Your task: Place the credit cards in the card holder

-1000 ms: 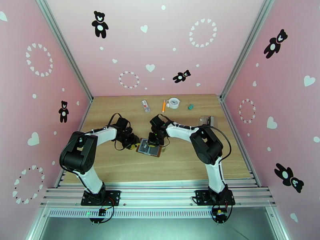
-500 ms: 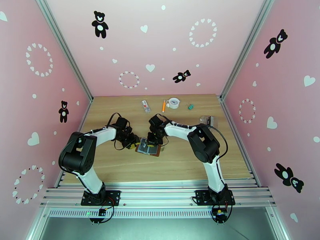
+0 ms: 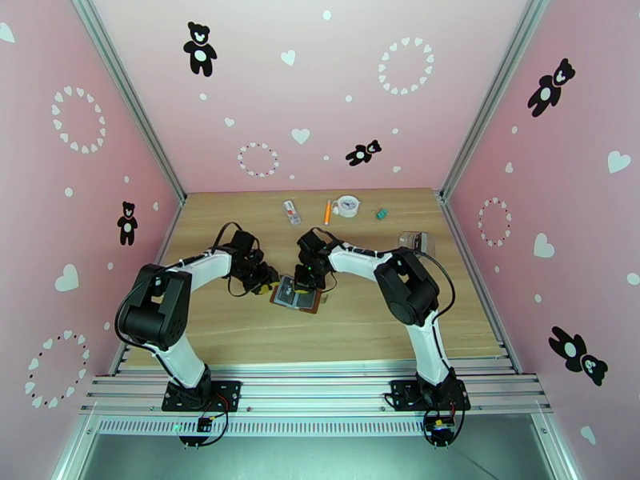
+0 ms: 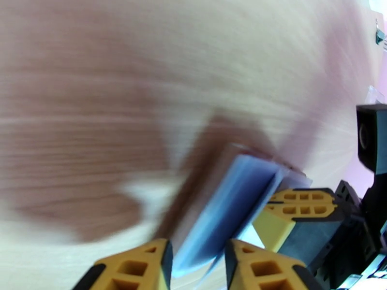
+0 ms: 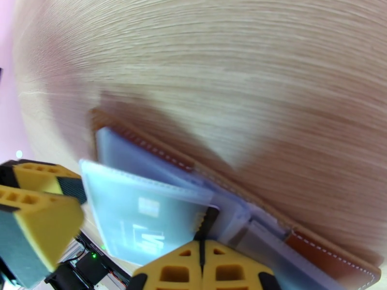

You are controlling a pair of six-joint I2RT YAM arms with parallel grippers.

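- The right arm (image 3: 360, 258) is swinging its elbow a little toward the left of the top view compared with a second ago. The left arm (image 3: 204, 266) is drawing slightly up and left.
- The card holder (image 3: 297, 298) is lying open in much the same spot, at the middle of the table (image 3: 360, 330), between the two arms.
- The right gripper (image 5: 200, 267) is pressing its fingers together at the bottom of its own view. A thin dark edge, most likely a card (image 5: 208, 221), is sticking out of the seam along the open side of a clear pocket (image 5: 145, 213).
- The left gripper (image 4: 196, 267) is straddling the grey-blue leaves at the bottom of its view. Blur is hiding whether it is squeezing them, so I cannot tell.
- Judging by this, the card is sliding into the pocket and is nearly seated, while the left side is steadying the holder.
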